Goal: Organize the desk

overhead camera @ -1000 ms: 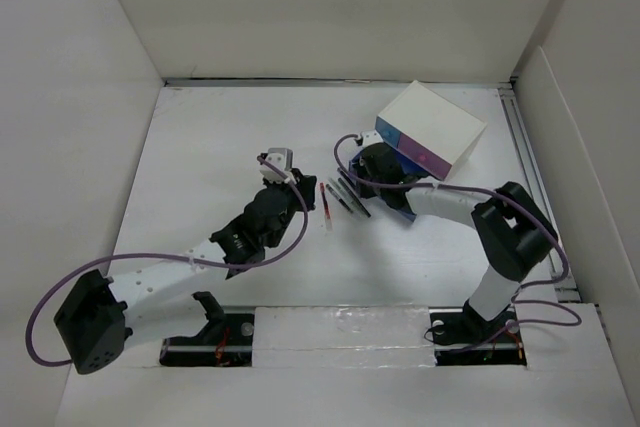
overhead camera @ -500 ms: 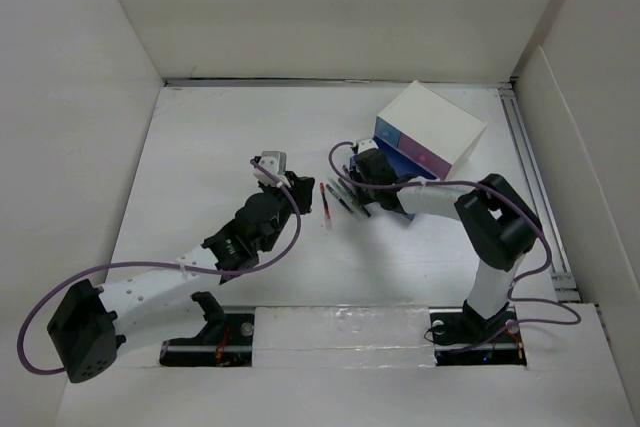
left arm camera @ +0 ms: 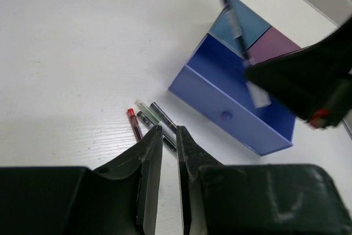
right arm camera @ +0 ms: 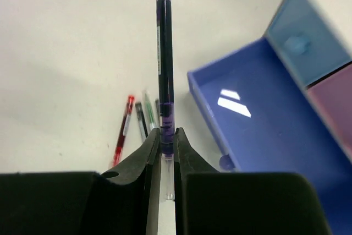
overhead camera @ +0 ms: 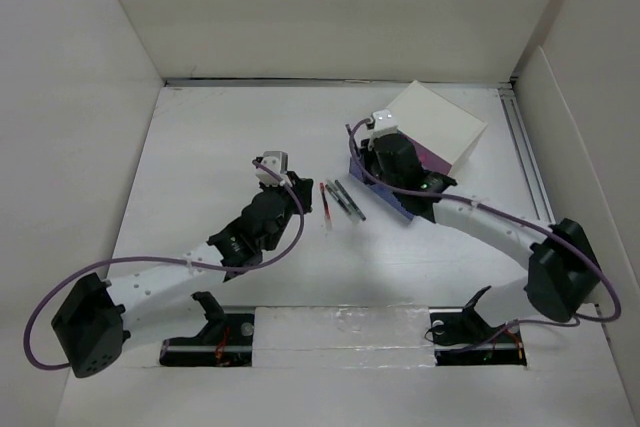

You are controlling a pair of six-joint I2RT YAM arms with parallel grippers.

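The white desk holds a group of pens: a red pen and dark and green pens. My right gripper is shut on a purple pen and holds it raised beside the open blue drawer. The left wrist view shows the purple pen over that drawer. My left gripper hovers just left of the pens on the desk. Its fingers are nearly together with nothing between them. The pens also show in the left wrist view and the right wrist view.
A small white box with light blue and purple drawer fronts stands at the back right. White panels wall the desk on its sides. A rail runs along the right edge.
My right gripper has lifted the purple pen from the group on the desk and swung it toward the open drawer. My left gripper has barely moved.
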